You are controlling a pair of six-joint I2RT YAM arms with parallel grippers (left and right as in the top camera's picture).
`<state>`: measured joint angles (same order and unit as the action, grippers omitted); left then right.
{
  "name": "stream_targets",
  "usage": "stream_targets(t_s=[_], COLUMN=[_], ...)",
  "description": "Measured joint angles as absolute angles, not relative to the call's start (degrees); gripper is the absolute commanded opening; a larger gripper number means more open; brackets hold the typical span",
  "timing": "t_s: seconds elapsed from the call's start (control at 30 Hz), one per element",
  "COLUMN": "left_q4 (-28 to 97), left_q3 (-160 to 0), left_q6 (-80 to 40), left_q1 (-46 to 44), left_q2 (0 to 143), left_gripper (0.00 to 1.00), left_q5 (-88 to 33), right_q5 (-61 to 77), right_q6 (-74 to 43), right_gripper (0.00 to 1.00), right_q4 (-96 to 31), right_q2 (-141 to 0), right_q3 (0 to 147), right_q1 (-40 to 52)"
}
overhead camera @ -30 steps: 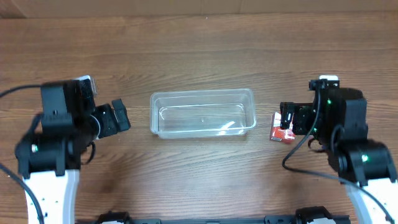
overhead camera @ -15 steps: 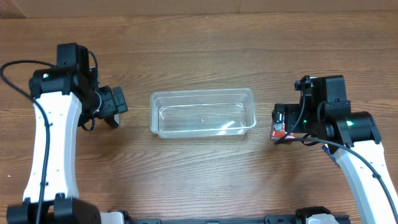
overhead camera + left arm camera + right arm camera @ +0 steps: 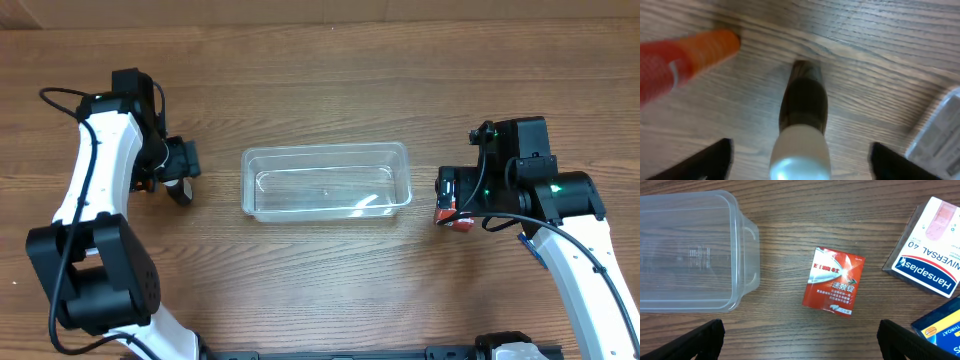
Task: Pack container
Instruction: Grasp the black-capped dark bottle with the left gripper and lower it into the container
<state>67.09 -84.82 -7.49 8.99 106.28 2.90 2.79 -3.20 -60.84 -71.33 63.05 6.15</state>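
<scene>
The clear plastic container (image 3: pixel 325 182) stands empty at the table's middle; it also shows in the right wrist view (image 3: pixel 690 250). My left gripper (image 3: pixel 182 183) is open, left of the container, with its jaws on either side of a dark bottle with a white cap (image 3: pixel 802 125) and not touching it. My right gripper (image 3: pixel 447 198) is open just right of the container, above a small red box (image 3: pixel 834 281) lying flat on the wood. The red box's edge peeks out under that gripper in the overhead view (image 3: pixel 455 222).
A red-orange tube (image 3: pixel 685 55) lies left of the dark bottle. A white Hansaplast box (image 3: pixel 927 250) and a blue box (image 3: pixel 940 325) lie right of the red box. The container's corner (image 3: pixel 940 130) is to the bottle's right.
The left arm has come down toward the table, its gripper turning and staying over the bottle. The right gripper has edged left over the red box.
</scene>
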Motion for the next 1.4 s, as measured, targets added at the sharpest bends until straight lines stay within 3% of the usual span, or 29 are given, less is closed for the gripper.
stream_targets(t_s=[0.07,0.17,0.23,0.37,0.57,0.77,0.93,1.33,1.4], left_q4=[66.26,65.95,66.00,66.15,73.06,79.44,80.27,75.81,74.74], left_q3=[-84.82,-84.82,-84.82,-84.82,-91.39,-102.24,-102.41,-101.58,-101.58], left_q6=[-6.94,-6.94,-6.76,-6.87,-7.14,-10.35,-15.38,-21.32,-22.57], left_q1=[8.99,8.99,8.99,8.99,6.83,-9.69,-18.46,-19.03,-18.98], left_q2=[107.00,107.04,107.04,107.04,106.56,94.45,97.12,116.55,118.06], left_gripper=[0.45,0.29,0.26,0.04,0.04,0.04,0.04,0.04,0.10], left_q5=[2.96,3.22,3.29,3.27,2.98,0.93,0.64,2.94,3.31], right_q5=[2.79,2.79,2.76,2.79,0.27,-0.47,-0.45,-0.45,-0.47], right_q6=[-3.22,-3.20,-3.20,-3.22,-5.06,-5.82,-5.96,-5.98,-6.00], right_gripper=[1.00,1.00,1.00,1.00,1.00,1.00,1.00,1.00,1.00], right_q4=[-60.84,-60.84,-60.84,-60.84,-62.19,-62.63,-63.09,-63.75,-63.70], right_q2=[-71.33,-71.33,-71.33,-71.33,-71.31,-71.31,-71.31,-71.31,-71.31], right_q3=[63.05,63.05,63.05,63.05,63.90,65.17,65.21,65.25,65.25], right_q1=[6.13,6.15,6.13,6.13,5.89,4.69,4.64,4.64,4.64])
